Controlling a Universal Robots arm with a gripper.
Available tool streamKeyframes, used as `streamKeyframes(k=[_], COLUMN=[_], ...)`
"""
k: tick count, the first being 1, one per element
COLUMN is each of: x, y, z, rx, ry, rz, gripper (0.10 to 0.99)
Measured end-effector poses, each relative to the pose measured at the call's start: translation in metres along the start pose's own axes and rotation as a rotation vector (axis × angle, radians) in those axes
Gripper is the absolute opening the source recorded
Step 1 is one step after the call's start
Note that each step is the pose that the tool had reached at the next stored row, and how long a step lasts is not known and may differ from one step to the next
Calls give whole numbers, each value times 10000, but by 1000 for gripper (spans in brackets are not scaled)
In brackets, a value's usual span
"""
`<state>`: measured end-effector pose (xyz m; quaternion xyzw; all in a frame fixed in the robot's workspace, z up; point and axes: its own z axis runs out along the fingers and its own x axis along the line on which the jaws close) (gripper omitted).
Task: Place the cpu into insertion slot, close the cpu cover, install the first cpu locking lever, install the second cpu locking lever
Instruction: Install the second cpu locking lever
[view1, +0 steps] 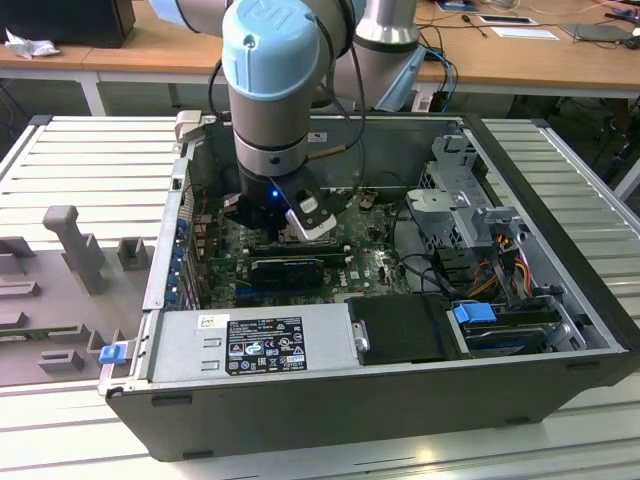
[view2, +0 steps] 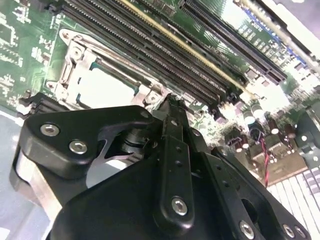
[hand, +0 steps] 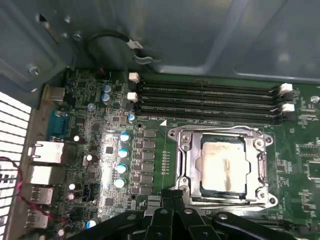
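The arm reaches down into the open computer case (view1: 560, 330), with the claw (view1: 290, 232) low over the green motherboard (hand: 100, 150). In both wrist views its black fingers (hand: 172, 200) meet at their tips, pressed together with nothing pinched between them. Just past those fingertips lies the insertion slot (hand: 186, 155), and the cpu (hand: 223, 166) already sits inside it, its grey metal face up and bright with glare. The cpu cover (hand: 264, 165) lies flat around the chip as a silver frame, its cut-out centre leaving the chip's face exposed. Whether the locking levers along the frame's edges are latched cannot be told. Beyond the socket, farther from the claw, run the long black memory slots (hand: 205, 100) with white clips at their ends. To one side of the fingers stands a row of small blue-topped capacitors (hand: 122, 152). In the exterior view, the grey power supply (view1: 250, 345) lies along the case wall nearest the camera.
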<state>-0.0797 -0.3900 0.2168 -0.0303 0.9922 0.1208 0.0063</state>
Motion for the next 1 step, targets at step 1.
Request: streamKeyframes(k=[1], x=[0], y=[3], z=[-13], rx=[1], ry=[1], rz=[-1], gripper=[106])
